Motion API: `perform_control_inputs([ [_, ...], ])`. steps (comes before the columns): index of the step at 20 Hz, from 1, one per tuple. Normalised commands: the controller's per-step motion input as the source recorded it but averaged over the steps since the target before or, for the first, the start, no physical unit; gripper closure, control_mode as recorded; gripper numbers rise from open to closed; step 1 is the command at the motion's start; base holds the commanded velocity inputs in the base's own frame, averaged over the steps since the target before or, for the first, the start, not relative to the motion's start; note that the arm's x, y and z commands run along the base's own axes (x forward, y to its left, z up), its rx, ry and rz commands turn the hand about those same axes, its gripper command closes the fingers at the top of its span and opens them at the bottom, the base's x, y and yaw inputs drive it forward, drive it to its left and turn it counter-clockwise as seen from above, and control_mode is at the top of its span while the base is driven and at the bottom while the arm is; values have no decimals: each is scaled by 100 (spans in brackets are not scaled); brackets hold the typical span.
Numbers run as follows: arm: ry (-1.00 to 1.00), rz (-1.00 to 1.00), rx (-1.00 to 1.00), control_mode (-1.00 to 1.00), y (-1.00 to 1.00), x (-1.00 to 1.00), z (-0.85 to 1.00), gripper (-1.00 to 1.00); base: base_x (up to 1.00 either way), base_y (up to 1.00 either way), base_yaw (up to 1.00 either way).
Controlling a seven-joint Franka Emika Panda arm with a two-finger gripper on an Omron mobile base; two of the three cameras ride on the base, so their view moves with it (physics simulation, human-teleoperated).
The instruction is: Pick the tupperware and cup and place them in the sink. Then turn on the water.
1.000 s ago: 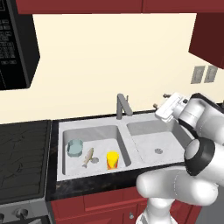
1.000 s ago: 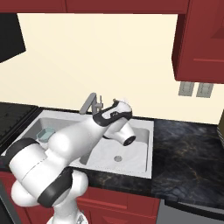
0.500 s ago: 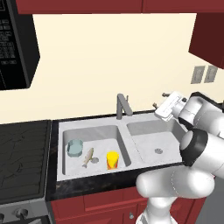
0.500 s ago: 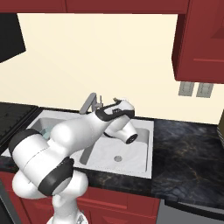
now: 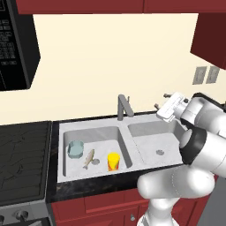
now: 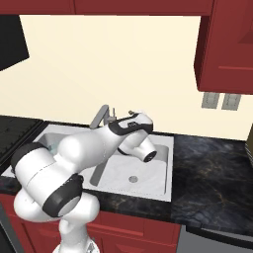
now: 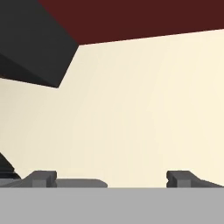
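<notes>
Tupperware [image 5: 75, 149] and cup [image 5: 114, 161] lay in the sink's [image 5: 132, 124] left basin; gripper [image 5: 160, 100] stood open, seemingly empty, near the faucet [image 5: 123, 106].

Tupperware [image 5: 75, 149], fish [image 5: 89, 158], cup [image 5: 113, 161] in left basin of sink [image 5: 145, 165].

A small tan fish [image 5: 89, 158] lies flat. The worktop [image 6: 212, 173] is black with pale marks. A black stove [image 5: 22, 154] sits at one end, a black microwave [image 5: 15, 44] hangs above it. Dark red cupboards [image 6: 225, 44] hang high. Two grey wall plugs [image 6: 221, 101] sit side by side.
</notes>
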Motion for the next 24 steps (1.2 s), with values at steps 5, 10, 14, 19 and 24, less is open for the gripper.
perform_control_inputs([
  [5, 0, 0, 0, -100, 0, 0, 0, -100, 0, 0, 0],
  [10, 0, 1, 0, -100, 0, 0, 0, -100, 0, 0, 0],
  [14, 3, 3, 1, -100, 17, 8, 0, -100, 0, 0, 0],
  [19, 13, 4, 2, -100, 21, 31, 0, -100, 0, 0, 0],
  [24, 7, 5, 1, -100, 4, 16, 0, -100, 0, 0, 0],
])
